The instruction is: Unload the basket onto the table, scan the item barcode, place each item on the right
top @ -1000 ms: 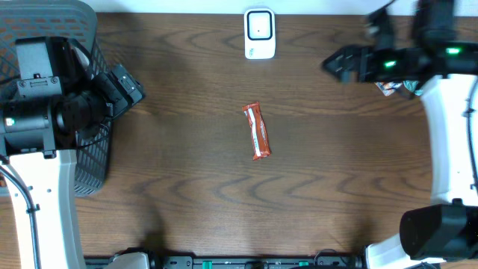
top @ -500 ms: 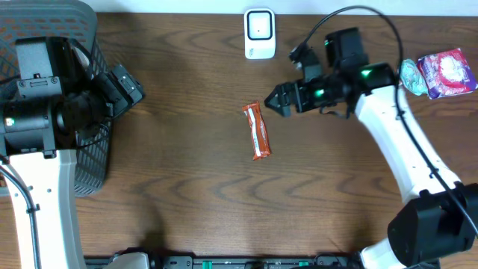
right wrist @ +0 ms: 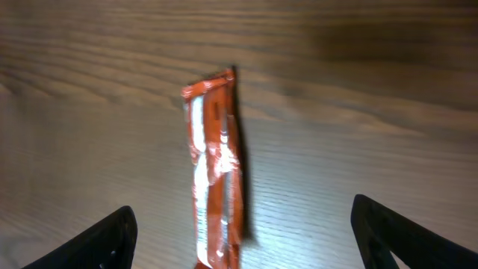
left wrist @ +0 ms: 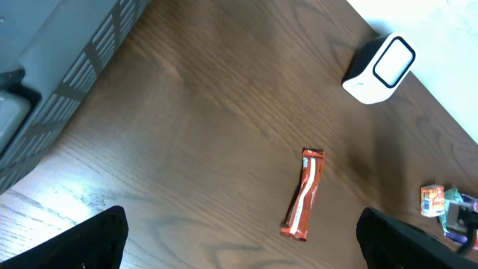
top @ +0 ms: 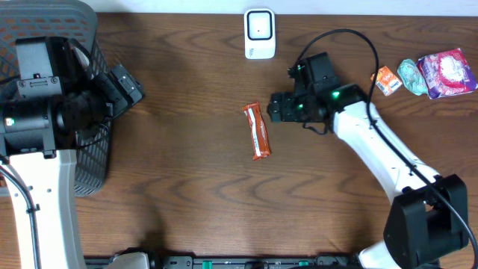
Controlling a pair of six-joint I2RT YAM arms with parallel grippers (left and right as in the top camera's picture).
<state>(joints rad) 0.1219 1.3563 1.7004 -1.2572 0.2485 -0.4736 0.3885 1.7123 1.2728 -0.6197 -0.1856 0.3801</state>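
Right tool (top: 275, 107), jaws spread and empty, hovered just beside the orange snack bar (top: 256, 131) lying at the middle of the counter (top: 187, 194). Reaching step, by the look; next it would need to straddle and clamp the snack bar for the far-edge scanner (top: 260, 33).

Right gripper (top: 274, 107) swung from upper right to centre, now just right of snack bar (top: 257, 131) top end; packets (top: 441, 72) at upper right uncovered.
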